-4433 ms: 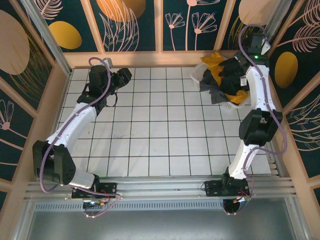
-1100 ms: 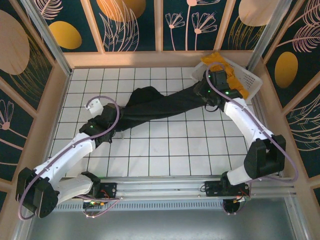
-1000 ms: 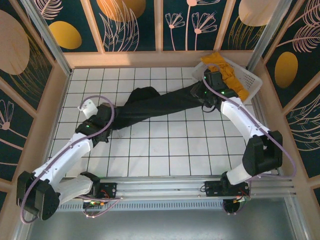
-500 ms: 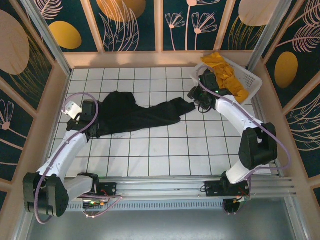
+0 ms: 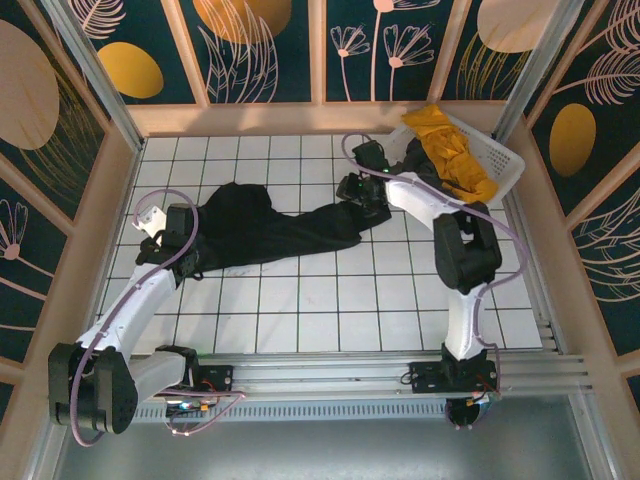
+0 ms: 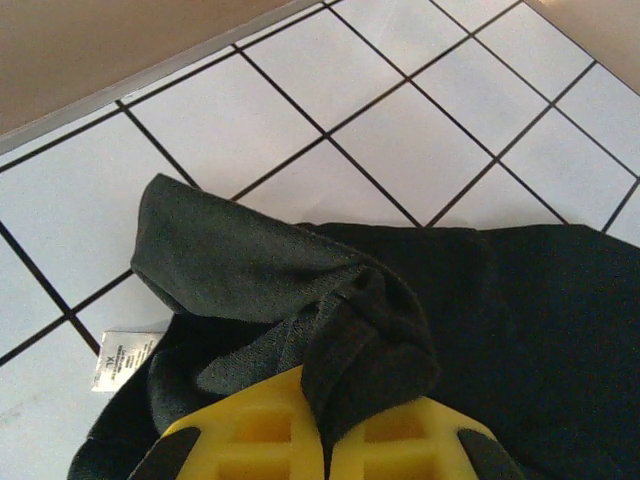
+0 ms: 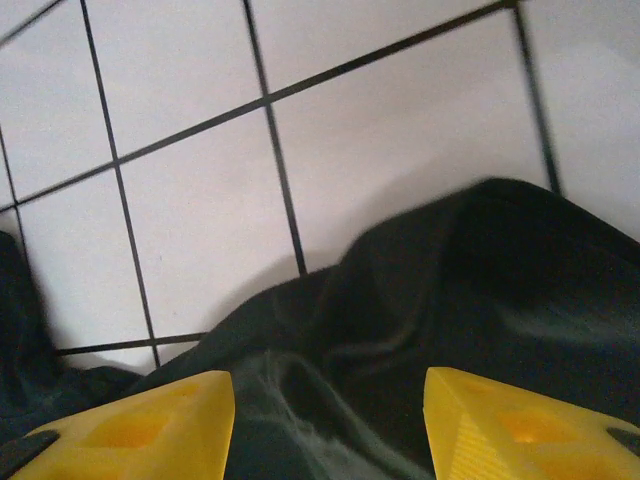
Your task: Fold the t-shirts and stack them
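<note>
Left gripper [image 6: 325, 432] pinches a bunched edge of the black shirt [image 5: 270, 225]; right gripper [image 7: 325, 385] gapes just above it; laying flat seems underway, regrasp likely next

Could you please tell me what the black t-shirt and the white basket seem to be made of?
The black t-shirt looks like soft matte knit cloth: limp folds, fuzzy weave. The white basket is probably rigid plastic: thin slotted walls.

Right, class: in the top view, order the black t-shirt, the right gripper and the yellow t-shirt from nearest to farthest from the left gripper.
1. black t-shirt, gripped by left gripper, left.
2. right gripper, right of centre.
3. yellow t-shirt, far right, in basket.
</note>
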